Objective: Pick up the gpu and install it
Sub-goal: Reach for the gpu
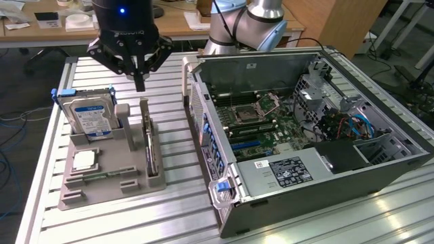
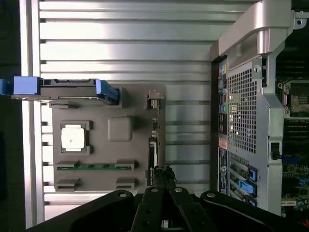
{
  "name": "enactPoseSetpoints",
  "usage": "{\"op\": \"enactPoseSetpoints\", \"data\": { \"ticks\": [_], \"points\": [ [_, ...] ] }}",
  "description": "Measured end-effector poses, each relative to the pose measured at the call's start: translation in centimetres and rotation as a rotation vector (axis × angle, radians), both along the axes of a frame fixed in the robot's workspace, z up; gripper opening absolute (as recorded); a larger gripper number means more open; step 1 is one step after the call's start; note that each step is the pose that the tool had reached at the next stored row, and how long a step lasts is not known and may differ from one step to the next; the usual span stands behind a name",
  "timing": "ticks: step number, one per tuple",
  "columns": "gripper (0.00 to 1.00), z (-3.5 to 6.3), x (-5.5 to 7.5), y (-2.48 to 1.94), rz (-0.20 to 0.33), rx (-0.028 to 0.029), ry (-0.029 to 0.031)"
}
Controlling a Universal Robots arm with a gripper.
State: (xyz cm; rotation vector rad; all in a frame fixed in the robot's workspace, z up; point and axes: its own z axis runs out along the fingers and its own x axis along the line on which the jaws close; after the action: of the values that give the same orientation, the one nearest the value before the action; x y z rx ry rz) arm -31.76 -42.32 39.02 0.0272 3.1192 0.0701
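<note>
**Scene layout, from the exterior view's left to its right**

1. A slatted aluminium table [image 1: 190, 213] carries all the items.
2. A grey holder [image 1: 119, 183] [image 2: 101, 150] lies on the table toward the exterior view's left.
3. A blue-labelled hard drive [image 1: 89, 116] [image 2: 67, 89] stands upright in the holder's far slot. It has blue rails on its sides.
4. A small square silver chip [image 1: 83, 160] [image 2: 73, 136] lies flat in a recess of the holder, nearer the camera than the hard drive.
5. A green memory stick [image 2: 94, 166] lies in a slot of the holder, just beside the chip.
6. The gpu [image 1: 148, 140] [image 2: 153, 135] stands on its long edge in the slot along the holder's right side. It is upright and seated in the holder, not installed. The wrist view shows it edge-on as a thin strip.
7. The gripper [image 1: 140, 85] [image 2: 162, 176] hangs above the holder, roughly in line with the gpu. Its fingers are pressed together and hold nothing. The exterior view shows a gap between the fingertips and the card's top edge.
8. An open computer case [image 1: 318, 168] [image 2: 246, 111] lies on its side on the table, just beside the holder, toward the exterior view's right.
9. The motherboard [image 1: 257, 117] is exposed inside the case. A labelled power supply [image 1: 285, 173] sits at the case's near end.
10. The robot arm [image 1: 251, 25] rises behind the case.
</note>
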Motion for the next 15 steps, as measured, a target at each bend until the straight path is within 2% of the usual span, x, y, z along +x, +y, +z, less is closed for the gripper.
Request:
{"op": "enactPoseSetpoints", "data": {
  "ticks": [5,11,15],
  "points": [
    [0.11,-0.11,-0.23,-0.12,0.039,-0.0002,0.0003],
    [0.11,-0.21,-0.57,-0.67,0.05,-0.0001,0.0005],
    [0.11,-0.3,-0.67,-0.71,0.051,-0.0001,0.0009]
  ]
}}
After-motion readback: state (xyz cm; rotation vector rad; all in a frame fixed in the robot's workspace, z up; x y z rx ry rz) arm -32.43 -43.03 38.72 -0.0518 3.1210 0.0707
